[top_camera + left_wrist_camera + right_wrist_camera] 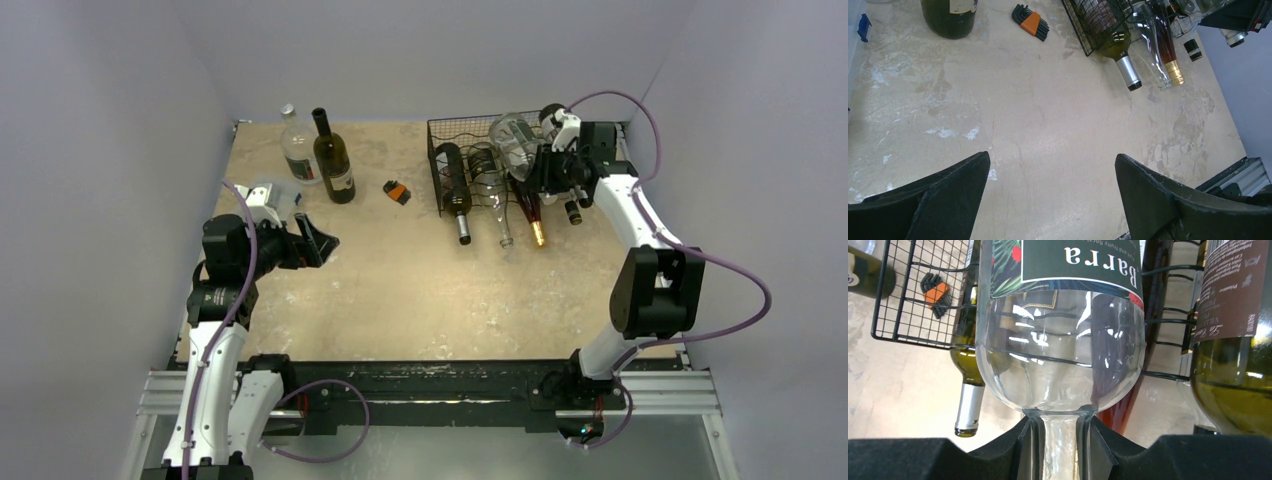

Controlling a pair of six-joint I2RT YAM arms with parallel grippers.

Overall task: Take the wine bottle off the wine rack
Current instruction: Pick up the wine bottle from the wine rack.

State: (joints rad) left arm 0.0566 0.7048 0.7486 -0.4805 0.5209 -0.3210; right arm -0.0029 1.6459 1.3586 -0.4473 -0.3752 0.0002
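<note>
The right end effector [1060,442] is pressed together on the neck of the clear bottle [1060,340], just under its shoulder. This bottle lies at the top of the rack [440,128], near the middle, with its neck toward the arm. I cannot tell if it rests on the wires or is lifted.

Close on its right is a green bottle [1233,365]; behind and below it is a red bottle [530,212]. Two more bottles lie lower in the rack, and their necks stick out over the near side, one with a silver cap [1129,72].

The rack stands at the far right of the bench [430,290], near the back wall, and the right arm fills the strip between the rack and the right edge.

The middle and near part of the bench is free room. A hex key set [398,192] lies left of the rack, and two bottles [333,160] stand at the far left.

The left end effector [1053,195] is spread wide above the bench, well apart from the rack.
</note>
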